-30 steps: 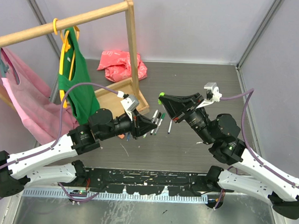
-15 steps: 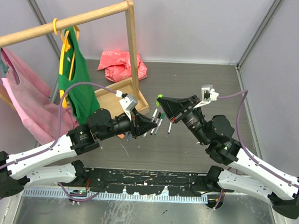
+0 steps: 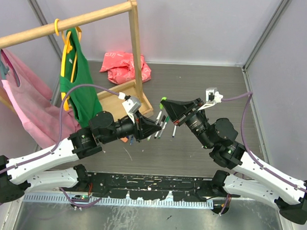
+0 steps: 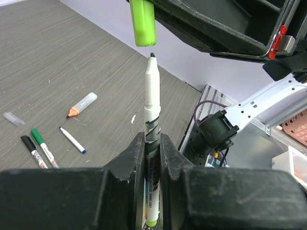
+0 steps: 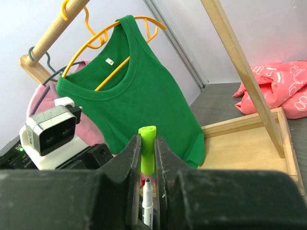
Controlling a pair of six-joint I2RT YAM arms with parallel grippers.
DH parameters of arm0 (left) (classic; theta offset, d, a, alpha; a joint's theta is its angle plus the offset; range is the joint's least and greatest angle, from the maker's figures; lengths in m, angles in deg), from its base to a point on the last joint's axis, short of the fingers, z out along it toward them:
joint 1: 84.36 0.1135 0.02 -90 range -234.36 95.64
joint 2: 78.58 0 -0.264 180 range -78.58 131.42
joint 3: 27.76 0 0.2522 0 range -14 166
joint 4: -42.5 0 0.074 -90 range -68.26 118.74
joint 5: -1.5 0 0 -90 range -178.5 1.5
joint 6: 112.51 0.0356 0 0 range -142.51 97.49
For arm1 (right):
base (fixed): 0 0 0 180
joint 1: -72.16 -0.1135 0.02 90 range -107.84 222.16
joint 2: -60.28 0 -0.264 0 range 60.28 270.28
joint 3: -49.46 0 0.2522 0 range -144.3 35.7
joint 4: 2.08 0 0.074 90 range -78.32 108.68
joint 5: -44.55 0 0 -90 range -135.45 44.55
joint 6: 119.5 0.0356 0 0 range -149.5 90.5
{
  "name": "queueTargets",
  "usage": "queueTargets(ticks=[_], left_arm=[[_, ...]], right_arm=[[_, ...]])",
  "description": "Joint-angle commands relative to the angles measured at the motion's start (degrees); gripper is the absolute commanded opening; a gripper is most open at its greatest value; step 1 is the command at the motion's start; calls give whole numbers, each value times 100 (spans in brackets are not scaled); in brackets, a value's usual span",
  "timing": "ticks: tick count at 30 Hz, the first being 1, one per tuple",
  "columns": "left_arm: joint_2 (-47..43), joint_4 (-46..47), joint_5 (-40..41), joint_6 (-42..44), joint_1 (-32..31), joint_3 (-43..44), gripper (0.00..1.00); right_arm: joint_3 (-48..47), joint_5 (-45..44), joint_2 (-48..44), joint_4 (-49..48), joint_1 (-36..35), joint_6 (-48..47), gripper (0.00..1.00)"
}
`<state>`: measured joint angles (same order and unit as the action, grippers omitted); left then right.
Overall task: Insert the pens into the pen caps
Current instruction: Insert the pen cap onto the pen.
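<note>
L gripper [image 4: 152, 143] clamps pen [image 4: 151, 103] upright | R gripper [image 5: 147, 143] pinches green cap [image 5: 147, 132] just above tip (apart) | loose pens [image 4: 43, 147] on table [image 4: 72, 57]

White shells and black joints on both arms [image 3: 44, 158], purple cables [image 3: 93, 87], matte black left claw [image 4: 152, 141] and right claw [image 5: 147, 141]

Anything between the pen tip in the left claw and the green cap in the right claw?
Nothing. The left wrist view shows only a sliver of bare air between the tip of the pen and the green cap; not yet inserted.
</note>
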<state>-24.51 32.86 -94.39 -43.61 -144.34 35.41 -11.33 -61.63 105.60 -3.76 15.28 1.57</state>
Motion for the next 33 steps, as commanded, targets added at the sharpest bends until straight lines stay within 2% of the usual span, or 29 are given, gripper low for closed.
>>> queueTargets(ticks=[1,33], left_arm=[[-127,397,-37,105,10,259,0],[-227,388,258,107,13,205,0]], right_arm=[[-22,-98,-75,-347,-6,92,0],[132,128,-124,-350,-7,356,0]])
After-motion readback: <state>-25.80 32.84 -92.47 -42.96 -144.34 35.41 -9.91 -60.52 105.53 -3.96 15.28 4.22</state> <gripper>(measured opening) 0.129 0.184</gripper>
